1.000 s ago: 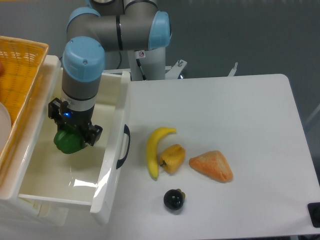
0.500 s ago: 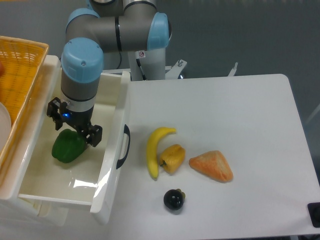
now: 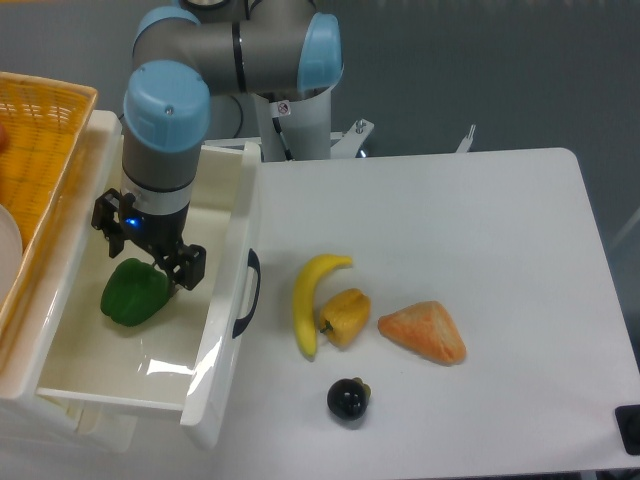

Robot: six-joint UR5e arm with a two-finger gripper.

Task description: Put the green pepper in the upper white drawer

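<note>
A fixed camera view from above and in front of a white table [image 3: 480, 220] is shown. Nearest the camera, a small glossy black round fruit [image 3: 348, 399] is seen on the table. Just behind it, three things are laid in a row: a curved yellow banana [image 3: 311, 298] on the left, a small lumpy yellow pepper [image 3: 345, 316] touching the banana's right side, and a wedge-shaped orange-brown piece of bread [image 3: 424, 332] just beside the pepper on the right. To the left of these, a large glossy white plastic drawer [image 3: 220, 330] with deep walls is seen pulled open, a black curved handle [image 3: 247, 294] being fixed on its front wall, which faces the banana. Inside the drawer, on its white floor toward the left wall, the glossy bright green bell pepper [image 3: 133, 292] is found resting. Directly above and slightly behind the pepper, the black two-finger gripper [image 3: 146, 252] of the grey and light-blue robot arm [image 3: 165, 130] is held, with a small blue light seen on it. The jaws are spread apart, and the pepper is not pinched between them; whether one fingertip is touching the pepper's top cannot be told. At the far left edge, an orange woven basket [image 3: 45, 150] is seen above and beside the drawer. Farther back, the arm's base is mounted behind the table against a dark grey wall.
</note>
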